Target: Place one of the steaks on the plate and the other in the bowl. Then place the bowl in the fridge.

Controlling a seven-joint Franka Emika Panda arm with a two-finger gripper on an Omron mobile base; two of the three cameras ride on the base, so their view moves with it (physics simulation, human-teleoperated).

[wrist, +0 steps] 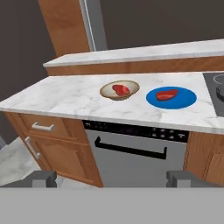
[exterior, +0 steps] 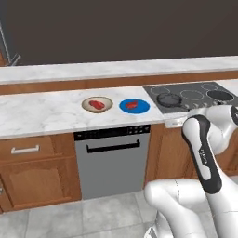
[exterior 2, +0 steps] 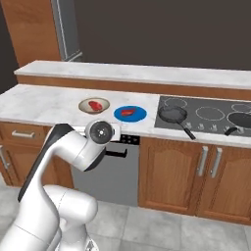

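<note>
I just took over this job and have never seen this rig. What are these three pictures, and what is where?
The machine is a white arm on a driving base, facing a kitchen counter. Two pictures come from cameras on the base, behind the arm to its left and right. The third looks along the gripper, whose two dark tips stand wide apart at the bottom; it is open and holds nothing.

On the marble counter sits a tan bowl with one red steak in it. Beside it a blue plate carries the other steak. A frying pan rests on the stovetop. The grey fridge stands at the back left.

marble counter (exterior: 42,109), dishwasher (exterior: 113,158), stovetop (exterior 2: 206,113), frying pan (exterior 2: 172,115)
</note>
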